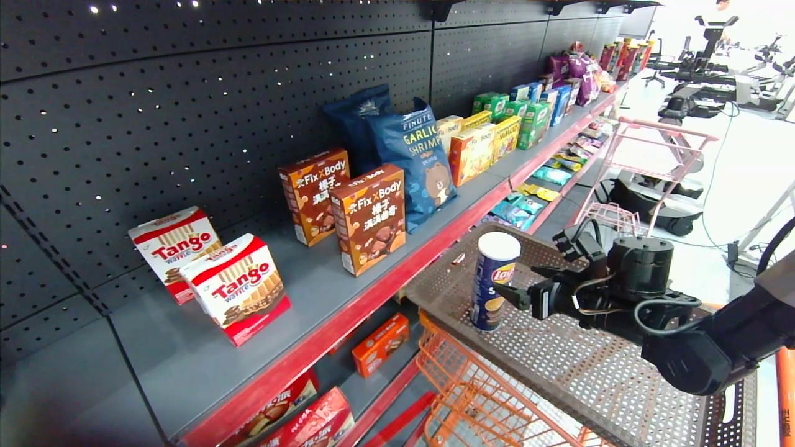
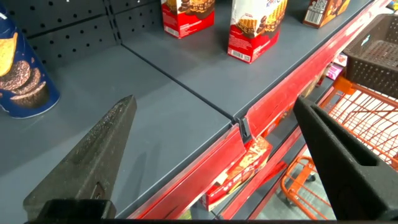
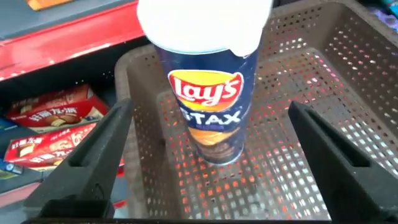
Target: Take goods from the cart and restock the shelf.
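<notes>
Chip can (image 3: 208, 81) (upright) stands just ahead of the right gripper's (image 3: 210, 106) parted fingers (image 3: 93, 155).

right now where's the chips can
In the head view, the chips can stands upright on the brown perforated tray atop the orange cart, right of centre, just below the shelf edge, with the open right gripper facing it.

The chip can (image 1: 492, 280) was dark blue with a white lid; the cart tray (image 1: 559, 366) was brown and perforated, the basket (image 1: 478, 397) below it orange wire. The shelf (image 1: 186, 347) was grey with a red edge, its pegboard (image 1: 217, 93) black, the wafer boxes (image 1: 239, 288) red and white.
</notes>
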